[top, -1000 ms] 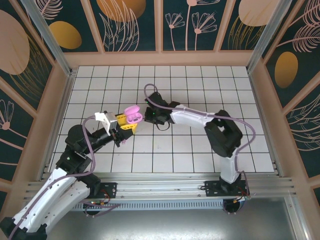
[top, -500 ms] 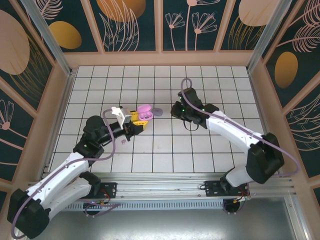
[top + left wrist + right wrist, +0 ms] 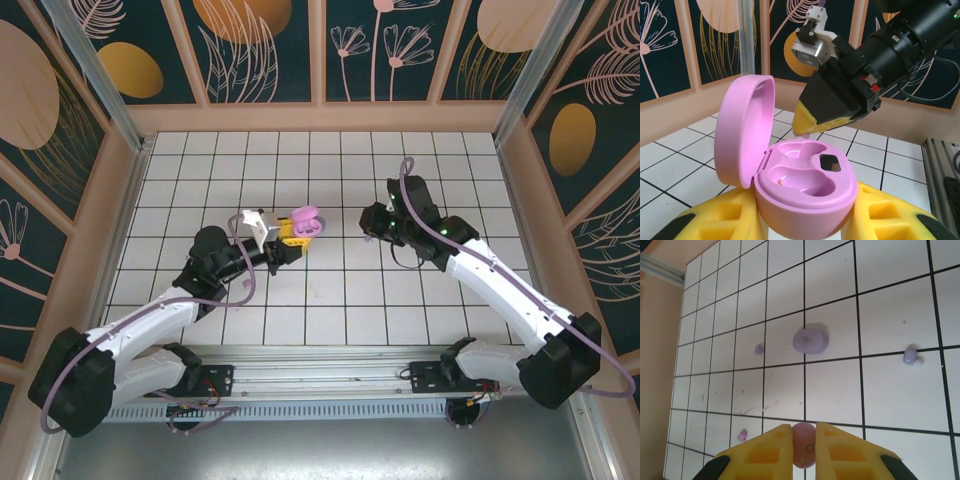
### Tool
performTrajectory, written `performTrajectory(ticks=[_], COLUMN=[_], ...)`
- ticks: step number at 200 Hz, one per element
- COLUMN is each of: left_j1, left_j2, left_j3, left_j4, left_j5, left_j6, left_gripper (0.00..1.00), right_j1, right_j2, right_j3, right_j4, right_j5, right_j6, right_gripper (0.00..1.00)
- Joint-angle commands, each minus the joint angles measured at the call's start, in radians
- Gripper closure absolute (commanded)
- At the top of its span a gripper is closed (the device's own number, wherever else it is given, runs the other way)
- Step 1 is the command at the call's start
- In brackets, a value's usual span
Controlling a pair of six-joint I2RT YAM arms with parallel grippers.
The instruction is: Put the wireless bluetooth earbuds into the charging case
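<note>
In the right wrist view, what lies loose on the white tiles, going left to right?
Tiny pink earbud nub, small lilac earbud nub, lilac oval case, far-right lilac earbud nub.

On my left wrist camera the charging case [image 3: 805,200] runs off the bottom edge, so I can't see its base. The left gripper [image 3: 800,222] is cropped there too. The right gripper [image 3: 810,125] shows me one side, and whatever sits between its tips is hidden. On the right wrist camera the held earbud [image 3: 803,442] is half buried in the grip. The loose earbuds [image 3: 910,356] on the bench [image 3: 890,305] are too small for me to make out any detail.
</note>
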Motion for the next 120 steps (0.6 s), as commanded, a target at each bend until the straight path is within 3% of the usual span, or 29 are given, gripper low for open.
performTrajectory(ticks=[1, 120], left_j1=[-0.014, -0.094], left_j2=[0.032, 0.177], left_j3=[0.007, 0.055], left_j4=[0.127, 0.176], left_j5=[-0.018, -0.135], left_j6=[-0.012, 0.064], left_gripper=[0.90, 0.90], right_j1=[-0.005, 0.036], right_j2=[-0.039, -0.055], right_j3=[0.026, 0.124], right_j4=[-0.034, -0.038], right_j5=[-0.054, -0.174], right_j6=[-0.032, -0.102], right_gripper=[0.87, 0.87])
